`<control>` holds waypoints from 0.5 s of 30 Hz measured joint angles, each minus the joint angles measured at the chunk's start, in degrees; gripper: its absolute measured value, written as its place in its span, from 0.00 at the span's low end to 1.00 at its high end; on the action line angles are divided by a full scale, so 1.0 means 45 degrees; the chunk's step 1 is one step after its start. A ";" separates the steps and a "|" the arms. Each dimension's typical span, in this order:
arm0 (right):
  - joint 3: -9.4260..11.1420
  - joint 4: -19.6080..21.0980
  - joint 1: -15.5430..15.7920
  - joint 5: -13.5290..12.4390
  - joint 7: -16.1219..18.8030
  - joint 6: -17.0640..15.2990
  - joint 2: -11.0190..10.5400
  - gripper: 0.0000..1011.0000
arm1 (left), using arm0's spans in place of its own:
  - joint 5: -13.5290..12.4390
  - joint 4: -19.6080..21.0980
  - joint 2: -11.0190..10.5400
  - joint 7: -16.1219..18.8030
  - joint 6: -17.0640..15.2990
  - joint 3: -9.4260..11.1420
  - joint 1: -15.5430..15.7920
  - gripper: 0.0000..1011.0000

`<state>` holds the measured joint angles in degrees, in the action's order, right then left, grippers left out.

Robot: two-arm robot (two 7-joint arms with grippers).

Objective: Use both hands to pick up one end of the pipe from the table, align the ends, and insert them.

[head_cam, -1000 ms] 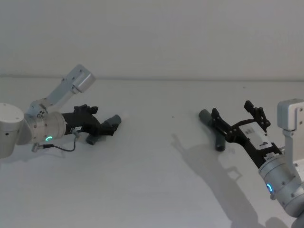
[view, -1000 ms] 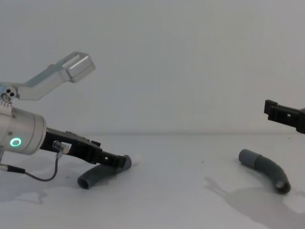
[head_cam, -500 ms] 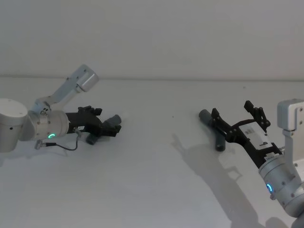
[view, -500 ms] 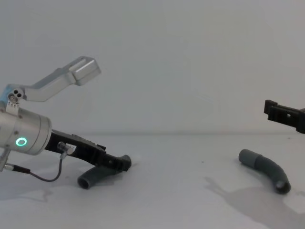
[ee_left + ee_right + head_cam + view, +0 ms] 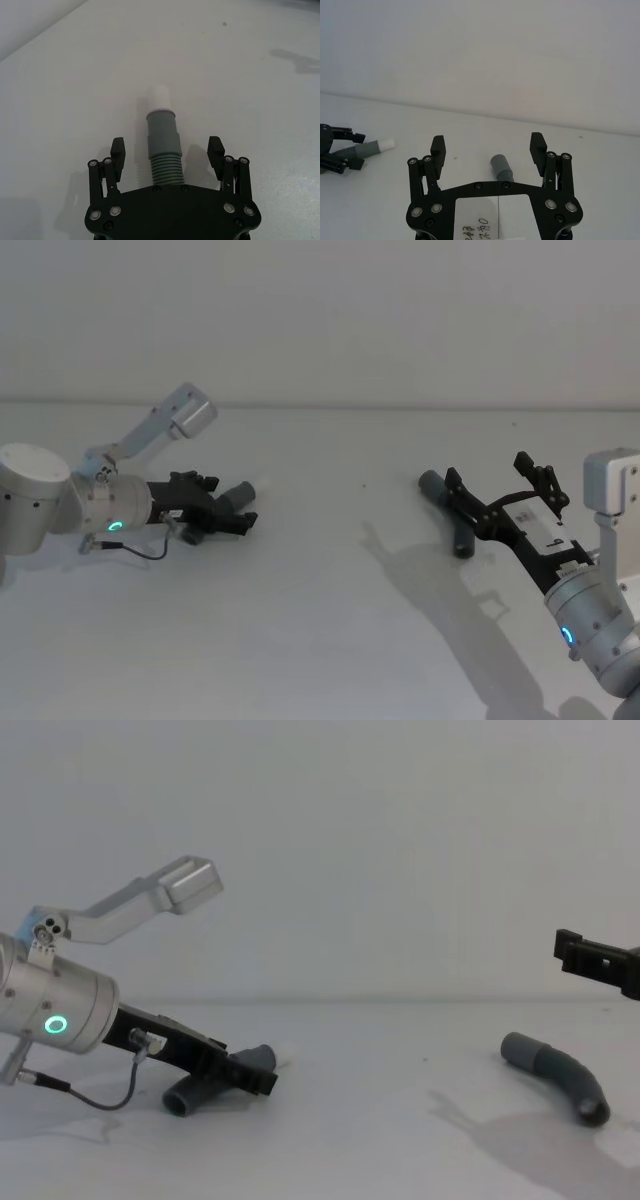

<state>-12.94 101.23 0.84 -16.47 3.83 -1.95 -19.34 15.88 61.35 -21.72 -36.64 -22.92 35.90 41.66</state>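
On table (image 5: 320, 620), left gripper (image 5: 167, 146) spread wide, straddling pipe (image 5: 162, 131).

White label (image 5: 487, 212) on the right gripper (image 5: 488, 142) body is carrying sideways handwritten marks. They're looking like digits, maybe "203" and "7/20", but not reading cleanly, and the frame edge is cutting them off. From the head view the label is showing one dark "9"-like mark.

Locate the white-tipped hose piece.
Head view, robot's left side: the white-tipped hose piece lies on the table between the fingers of the open left pincer, its plug tip sticking out past them.
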 joint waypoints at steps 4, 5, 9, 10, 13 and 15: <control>0.0000 0.0000 0.0000 0.0000 0.0000 0.0000 0.0000 0.99 | -0.0073 -0.0166 0.0074 -0.0046 0.0000 0.0068 0.0082 0.99; 0.0000 0.0000 0.0000 0.0000 0.0000 0.0000 0.0001 0.99 | -0.0082 -0.0196 0.0088 -0.0050 0.0002 0.0076 0.0093 0.99; 0.0000 0.0000 -0.0001 0.0000 0.0000 0.0000 0.0001 0.99 | -0.0162 -0.0344 0.0158 -0.0097 0.0084 0.0122 0.0165 0.99; 0.0000 0.0000 0.0000 0.0000 0.0000 0.0000 0.0000 0.99 | -0.0173 -0.0361 0.0170 -0.0103 0.0101 0.0128 0.0173 0.98; 0.0000 0.0000 0.0000 0.0000 0.0000 0.0000 0.0000 0.99 | -0.0209 -0.0429 0.0213 -0.0127 0.0155 0.0153 0.0207 0.92; 0.0000 0.0000 -0.0001 0.0000 0.0000 0.0000 0.0000 0.99 | -0.0227 -0.0465 0.0232 -0.0145 0.0185 0.0164 0.0223 0.88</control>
<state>-12.94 101.23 0.84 -16.46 3.83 -1.95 -19.33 14.85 59.26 -20.67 -37.30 -22.09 36.63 42.66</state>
